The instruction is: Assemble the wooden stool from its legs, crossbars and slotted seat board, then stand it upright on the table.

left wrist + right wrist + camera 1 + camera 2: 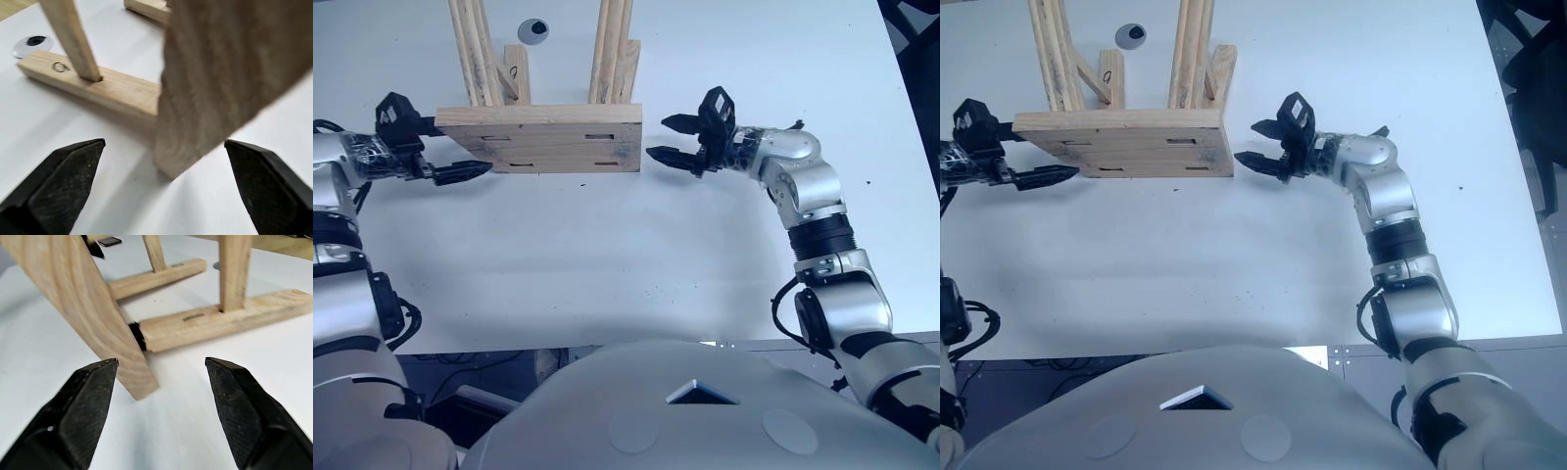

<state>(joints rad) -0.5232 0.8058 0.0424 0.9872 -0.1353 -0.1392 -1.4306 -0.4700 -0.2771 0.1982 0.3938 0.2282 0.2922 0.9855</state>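
White worktop carries the stool, which looks fully assembled but lies on its side. The slotted seat board stands on edge facing the robot, and the legs run away from it toward the far side. In the left wrist view a thin crossbar is seated in the leg that rests on the surface. A small round disc sits beyond, between the leg pairs.

Left hand is at the board's left end, fingers spread wide, holding nothing. From its wrist view the board's lower corner sits between the fingers. Right hand is just off the right end, only part open and empty, not touching.

Step in hand, as I judge it, is the tip-up: only standing it upright is left.
- Close both hands on the board's end edges at matching height, square to the wood, so it does not twist.
- Rotate the seat up and over with the leg ends as pivot, both arms together.
- Joints may be only push-fit, so lift through the board rather than pulling on a leg or crossbar.
- Let go once all leg ends sit flat.
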